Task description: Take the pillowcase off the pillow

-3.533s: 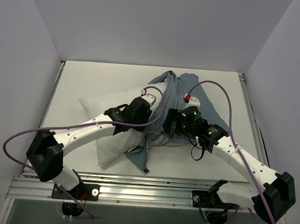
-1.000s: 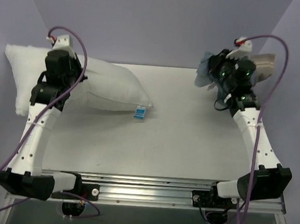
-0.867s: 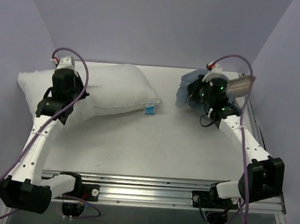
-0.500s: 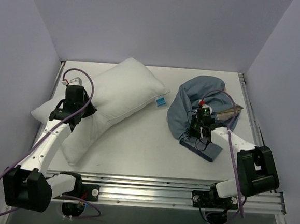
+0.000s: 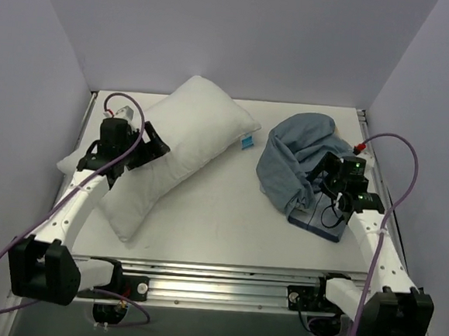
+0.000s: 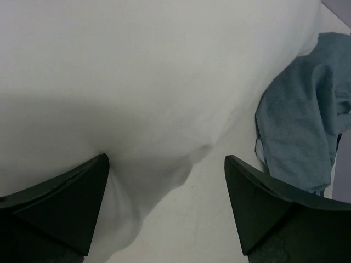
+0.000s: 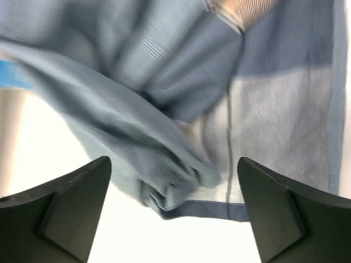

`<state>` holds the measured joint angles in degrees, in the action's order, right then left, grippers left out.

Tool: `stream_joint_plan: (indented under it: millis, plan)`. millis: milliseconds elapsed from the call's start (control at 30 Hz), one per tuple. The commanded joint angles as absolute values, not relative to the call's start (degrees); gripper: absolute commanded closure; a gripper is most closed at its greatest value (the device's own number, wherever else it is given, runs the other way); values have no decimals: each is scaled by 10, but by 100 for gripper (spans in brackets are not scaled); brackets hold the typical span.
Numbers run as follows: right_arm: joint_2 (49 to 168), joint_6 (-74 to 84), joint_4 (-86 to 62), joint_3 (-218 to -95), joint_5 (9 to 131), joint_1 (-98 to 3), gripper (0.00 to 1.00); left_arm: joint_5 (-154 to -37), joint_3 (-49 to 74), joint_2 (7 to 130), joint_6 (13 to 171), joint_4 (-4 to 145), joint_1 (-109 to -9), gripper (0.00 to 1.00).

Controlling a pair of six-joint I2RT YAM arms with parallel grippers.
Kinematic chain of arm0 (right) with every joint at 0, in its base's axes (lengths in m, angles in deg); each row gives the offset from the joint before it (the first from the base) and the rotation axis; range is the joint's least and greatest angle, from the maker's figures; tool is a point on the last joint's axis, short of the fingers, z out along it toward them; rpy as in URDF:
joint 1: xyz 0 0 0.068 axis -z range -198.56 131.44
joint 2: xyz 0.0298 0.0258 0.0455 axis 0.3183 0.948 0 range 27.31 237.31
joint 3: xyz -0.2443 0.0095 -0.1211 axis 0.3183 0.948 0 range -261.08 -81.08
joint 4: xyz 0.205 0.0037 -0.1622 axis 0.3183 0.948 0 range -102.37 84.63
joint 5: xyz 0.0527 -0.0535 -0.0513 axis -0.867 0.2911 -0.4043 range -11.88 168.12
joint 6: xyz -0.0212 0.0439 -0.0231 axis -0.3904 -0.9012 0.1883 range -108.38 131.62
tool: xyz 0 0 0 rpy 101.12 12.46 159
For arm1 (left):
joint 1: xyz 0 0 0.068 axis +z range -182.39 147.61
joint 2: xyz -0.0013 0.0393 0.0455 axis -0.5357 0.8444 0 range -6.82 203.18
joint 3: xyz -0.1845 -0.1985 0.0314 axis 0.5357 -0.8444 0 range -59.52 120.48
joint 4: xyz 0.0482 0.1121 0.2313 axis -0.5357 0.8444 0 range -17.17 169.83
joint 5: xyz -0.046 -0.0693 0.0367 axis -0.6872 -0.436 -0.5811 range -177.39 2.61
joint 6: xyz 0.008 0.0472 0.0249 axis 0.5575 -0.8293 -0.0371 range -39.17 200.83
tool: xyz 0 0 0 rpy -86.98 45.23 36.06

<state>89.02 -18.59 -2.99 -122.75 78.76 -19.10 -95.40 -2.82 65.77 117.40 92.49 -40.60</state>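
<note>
The bare white pillow [image 5: 179, 145] lies slantwise on the left half of the table, its small blue tag [image 5: 247, 142] pointing toward the middle. My left gripper [image 5: 151, 147] hovers over the pillow's left part. In the left wrist view this gripper [image 6: 167, 189] stands open, with the pillow [image 6: 137, 82] just beyond its fingertips and nothing held. The pillowcase [image 5: 293, 162] sits apart as a crumpled dusty-blue heap on the right, a dark blue corner [image 5: 319, 223] sticking out toward the front. My right gripper [image 5: 319, 182] is open just above the pillowcase [image 7: 164, 104].
Pale walls close in the table on the left, back and right. A metal rail [image 5: 223, 281] runs along the near edge between the arm bases. A strip of bare tabletop [image 5: 230, 199] separates pillow and heap. Purple cables loop off both arms.
Both grippers have opened, letting go of the pillow and the pillowcase. The pillow and the heap have settled on the table, and the right arm has drawn back to the right.
</note>
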Motion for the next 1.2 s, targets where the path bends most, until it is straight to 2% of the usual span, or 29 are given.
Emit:
stream_joint_plan:
  millis: [0, 267, 333, 567, 667, 833, 1167]
  plan:
    - [830, -179, 25, -1345, 799, -195, 1, -950, 55, 576, 1124, 998, -406, 6]
    - [774, -102, 132, -1593, 908, -195, 0, -816, 279, 457, 999, 1182, -404, 6]
    - [755, -76, 138, -1623, 923, -195, 0, -777, 358, 449, 969, 1234, -404, 6]
    - [691, 8, 149, -1688, 978, -223, 0, -677, 512, 383, 922, 1324, -407, 6]
    - [652, 28, 138, -1679, 990, -246, 0, -643, 531, 349, 907, 1342, -407, 6]
    - [590, 49, 122, -1649, 1031, -281, 0, -608, 491, 293, 901, 1336, -413, 6]
    - [566, 50, 100, -1627, 1019, -282, 0, -555, 410, 203, 941, 1294, -436, 6]
